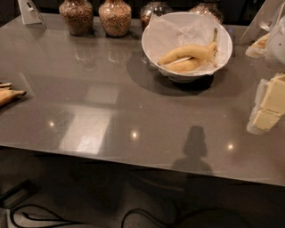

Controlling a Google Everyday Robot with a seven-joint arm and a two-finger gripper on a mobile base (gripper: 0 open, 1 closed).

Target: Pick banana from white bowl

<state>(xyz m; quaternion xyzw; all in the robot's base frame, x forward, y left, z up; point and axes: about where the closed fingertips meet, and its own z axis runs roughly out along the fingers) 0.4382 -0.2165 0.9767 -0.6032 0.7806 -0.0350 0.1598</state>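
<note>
The white bowl (156, 33) stands at the back right of the grey table, lined with crinkled white paper. In it lies the banana (191, 51), pale yellow and thick, its long thin stem pointing up to the right rim. A darker golden banana (183, 66) lies just under it. My gripper (267, 109) shows as cream-coloured blocks at the right edge of the view, above the table. It is to the right of the bowl and nearer the front, apart from it and holding nothing that I can see.
Several glass jars (76, 17) of brown grains line the back edge. Brownish peel-like pieces (9, 94) lie at the left edge. White card stands sit at the back left (29, 11) and back right (258, 24). The table's front edge (133, 160) runs across below.
</note>
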